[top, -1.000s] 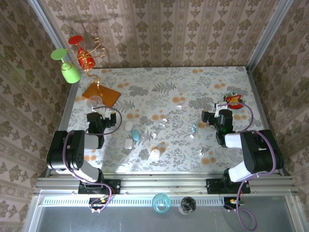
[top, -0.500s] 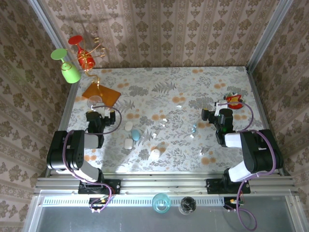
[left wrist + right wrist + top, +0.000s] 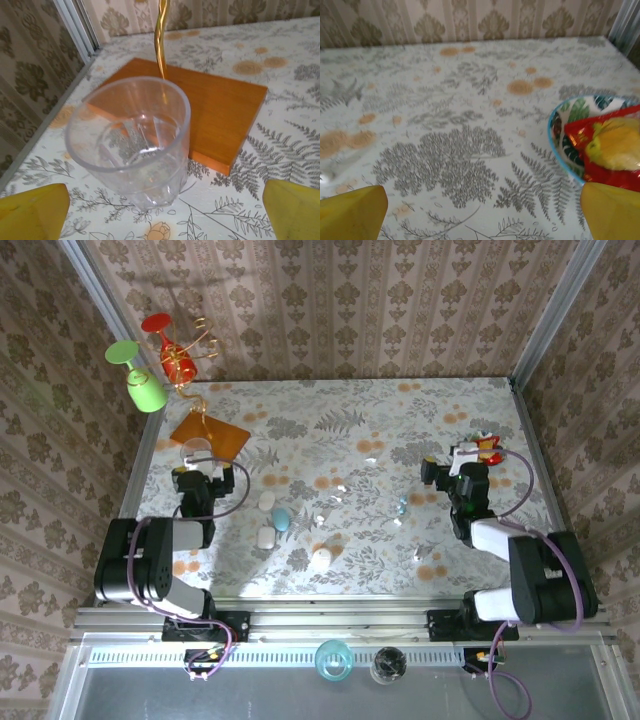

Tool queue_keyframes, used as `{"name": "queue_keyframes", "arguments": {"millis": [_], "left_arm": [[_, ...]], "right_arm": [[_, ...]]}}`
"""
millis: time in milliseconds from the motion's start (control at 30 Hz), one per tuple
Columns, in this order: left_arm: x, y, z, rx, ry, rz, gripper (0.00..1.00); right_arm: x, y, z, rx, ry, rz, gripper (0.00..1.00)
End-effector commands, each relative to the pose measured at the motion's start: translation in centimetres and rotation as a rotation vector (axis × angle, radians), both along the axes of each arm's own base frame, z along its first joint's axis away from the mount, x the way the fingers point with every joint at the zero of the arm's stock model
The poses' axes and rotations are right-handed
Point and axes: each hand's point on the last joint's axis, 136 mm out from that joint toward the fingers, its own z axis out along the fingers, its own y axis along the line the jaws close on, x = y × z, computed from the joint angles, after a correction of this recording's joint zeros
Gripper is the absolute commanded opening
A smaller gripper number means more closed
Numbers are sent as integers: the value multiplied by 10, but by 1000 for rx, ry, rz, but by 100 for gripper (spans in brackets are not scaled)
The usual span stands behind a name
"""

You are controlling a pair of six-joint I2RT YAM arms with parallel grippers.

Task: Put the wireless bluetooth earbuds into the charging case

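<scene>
Top external: the right jaws have moved closer to the bowl (image 3: 492, 457).

The table (image 3: 400, 410) is being lit brightly and evenly from above. Small glints are being thrown off the clear cup (image 3: 127, 145) just ahead of the left jaws. The bowl (image 3: 562, 135) ahead and right of the right jaws is being softened by blur.

tiny whitish earbuds (image 3: 340, 488) lie scattered on the table (image 3: 450, 410), one bluish; white and teal cases (image 3: 281, 518) sit to their left.
</scene>
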Motion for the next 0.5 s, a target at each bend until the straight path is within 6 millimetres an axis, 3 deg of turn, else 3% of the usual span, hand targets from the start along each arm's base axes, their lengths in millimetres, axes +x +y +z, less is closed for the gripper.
{"name": "queue_keyframes", "arguments": {"millis": [0,133,300,467], "left_arm": [[-5,0,24,63,-19,37,100],[-11,-10,48,92,6,43,100],[-21,-53,70,53,36,-37,100],[-41,-89,74,-49,94,-73,100]], "right_arm": [[-7,-2,18,25,-1,-31,100],[-17,15,34,59,11,0,100],[-30,53,45,74,43,103,100],[-51,98,44,125,123,242,100]]}}
